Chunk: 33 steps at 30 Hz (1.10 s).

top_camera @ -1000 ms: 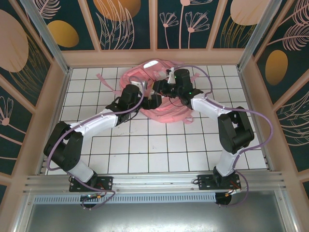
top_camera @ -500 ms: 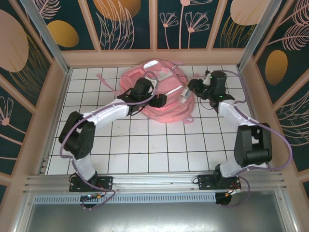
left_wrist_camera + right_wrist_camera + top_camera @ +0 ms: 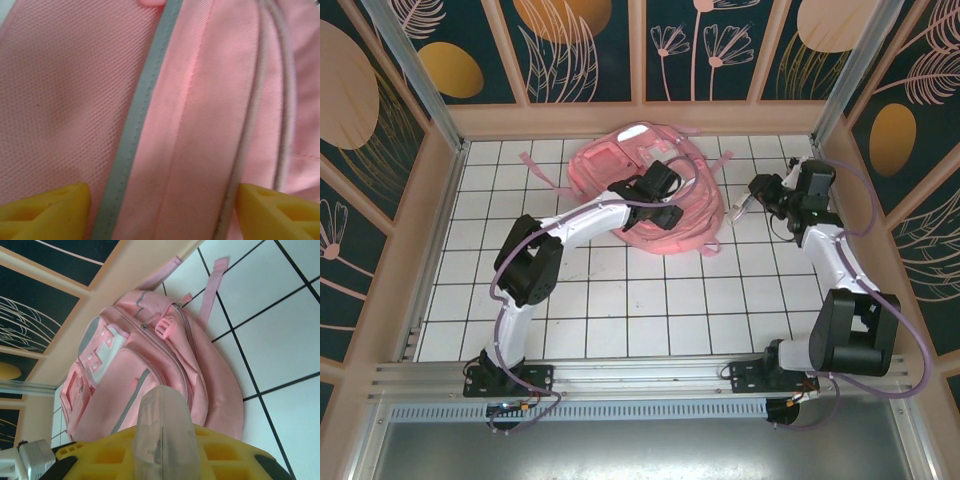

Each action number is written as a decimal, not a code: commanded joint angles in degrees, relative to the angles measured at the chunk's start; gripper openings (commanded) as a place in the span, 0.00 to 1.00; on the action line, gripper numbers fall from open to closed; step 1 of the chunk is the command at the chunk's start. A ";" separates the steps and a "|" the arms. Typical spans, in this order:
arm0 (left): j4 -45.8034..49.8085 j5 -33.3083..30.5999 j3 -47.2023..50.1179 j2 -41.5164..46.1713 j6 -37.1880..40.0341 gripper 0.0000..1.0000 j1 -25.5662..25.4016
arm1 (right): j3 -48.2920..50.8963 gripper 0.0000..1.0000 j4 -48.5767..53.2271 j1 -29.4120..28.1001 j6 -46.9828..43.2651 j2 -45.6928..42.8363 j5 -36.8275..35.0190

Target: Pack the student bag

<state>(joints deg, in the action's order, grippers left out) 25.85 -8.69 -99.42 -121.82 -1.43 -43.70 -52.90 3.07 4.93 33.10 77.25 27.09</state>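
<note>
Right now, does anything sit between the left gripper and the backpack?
Nothing visible does. The left gripper is open close over the backpack, a grey strip of it lying between the fingers. The right gripper, shut on a clear piece, is off to the side, apart from the bag.

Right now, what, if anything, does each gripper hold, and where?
Right gripper pinches a translucent plastic piece by one end. Left gripper: open over the pink backpack, holding nothing.

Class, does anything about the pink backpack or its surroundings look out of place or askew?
The large pink fabric backpack lies flat, front up, on the white tiled table, its straps splayed over the tiles. The right gripper clamps a translucent plastic piece off to the bag's side, outside it. No spill or damage shows.
</note>
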 commanded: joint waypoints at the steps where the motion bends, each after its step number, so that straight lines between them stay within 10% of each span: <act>1: 4.87 -8.87 -1.77 -2.04 4.82 0.75 -0.63 | 1.04 0.10 -0.41 0.71 -0.98 -1.67 1.51; 11: 4.24 -14.74 0.21 -2.37 7.17 0.72 -1.29 | 1.97 0.10 -2.15 0.87 0.30 -1.84 2.22; 16: 1.98 -14.16 1.13 -1.16 7.42 0.38 -1.27 | 1.99 0.10 -2.10 0.86 0.36 -1.93 2.26; 19: 1.68 -10.78 0.39 -0.14 6.46 0.01 -1.29 | 2.27 0.10 -2.67 0.77 0.88 -2.02 2.82; 33: 6.83 0.55 -12.20 2.00 -9.61 0.00 0.16 | 7.96 0.10 -19.92 -5.86 15.23 2.33 3.55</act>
<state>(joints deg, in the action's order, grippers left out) 32.10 -12.29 -107.63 -122.72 -2.92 -44.31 -46.11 -8.32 0.86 42.76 77.80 29.98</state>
